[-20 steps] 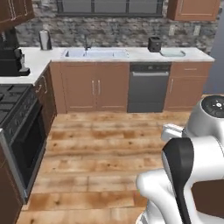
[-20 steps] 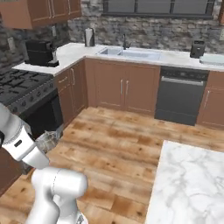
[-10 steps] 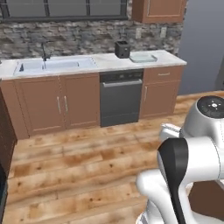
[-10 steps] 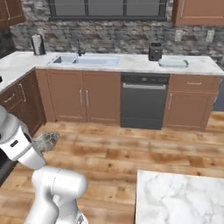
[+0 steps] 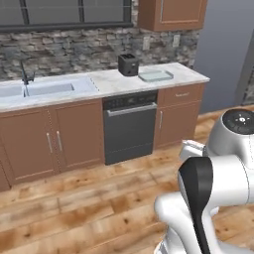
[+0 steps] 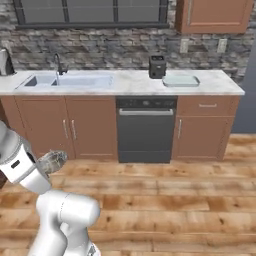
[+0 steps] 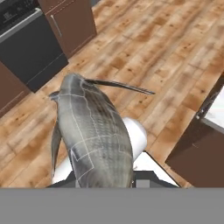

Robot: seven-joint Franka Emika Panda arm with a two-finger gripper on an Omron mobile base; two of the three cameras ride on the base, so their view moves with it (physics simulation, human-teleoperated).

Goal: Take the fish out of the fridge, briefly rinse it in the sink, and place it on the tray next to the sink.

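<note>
Your base has swung right along the kitchen over the last second: the stove and coffee machine that filled the left of both base views are gone, and the counter run with the sink [image 6: 70, 80] and its black faucet [image 6: 58, 63] now sits ahead of you, with a plain blue-grey wall [image 5: 225, 49] coming in at the right edge of the left base view. That is the camera turning, not anything on the counter shifting. The fish [image 7: 94, 131] is out of the fridge and in your gripper [image 7: 105, 181]; the hand view shows its grey scaled body rising straight up from between the jaws, which are spread wide around its lower end, thin fins and tail sticking out to the side over the wood floor. In the right base view you can make out the fish [image 6: 51, 162] held low by the arm, well short of the counter. The pale tray [image 6: 181, 80] lies on the counter beside the black toaster [image 6: 157, 66], past the dishwasher [image 6: 146, 127] from the sink. I judge you are mid-carry: the fetch is done, the rinse is next, so close on the sink basin and not the tray.
</note>
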